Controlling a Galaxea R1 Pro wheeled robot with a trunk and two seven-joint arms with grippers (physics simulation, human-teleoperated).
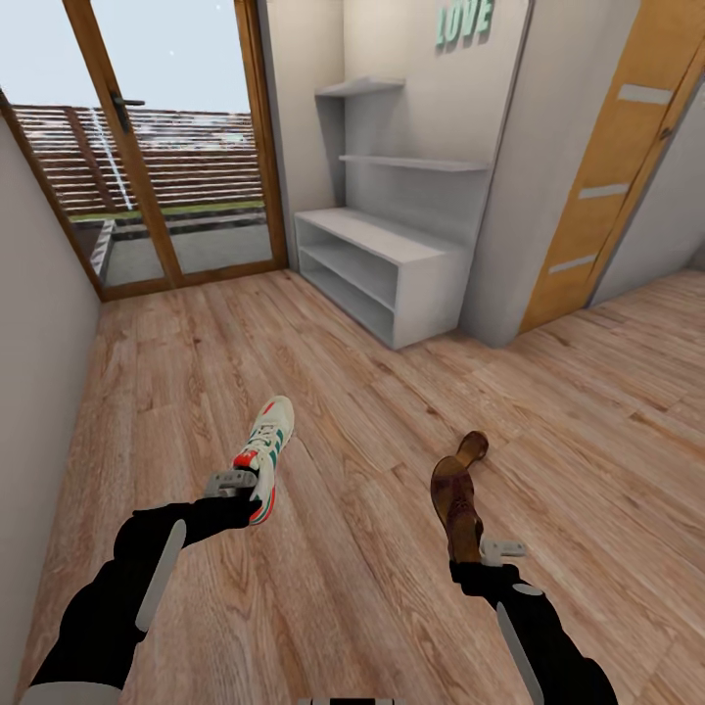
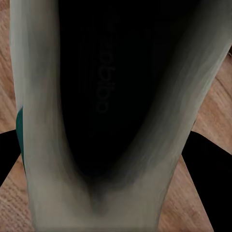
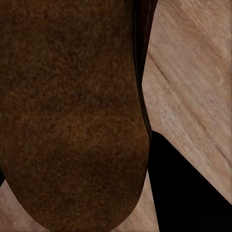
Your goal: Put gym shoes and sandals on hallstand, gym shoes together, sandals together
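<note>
Corridor floor (image 1: 392, 411), hallstand (image 1: 377, 259) ahead: left claw (image 1: 238, 487) clenched on gym shoe (image 1: 266, 446), right claw (image 1: 487, 556) on sandal (image 1: 456, 499), raised for carrying.

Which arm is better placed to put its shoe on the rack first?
Left, probably. The left gripper holds a gym shoe pointing toward the hallstand; the right gripper with its sandal looks farther.

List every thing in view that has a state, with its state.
gym shoe: held off the floor in the left gripper
sandal: held in the right gripper
hallstand: both tiers bare
glass door: shut
wooden door: shut
</note>
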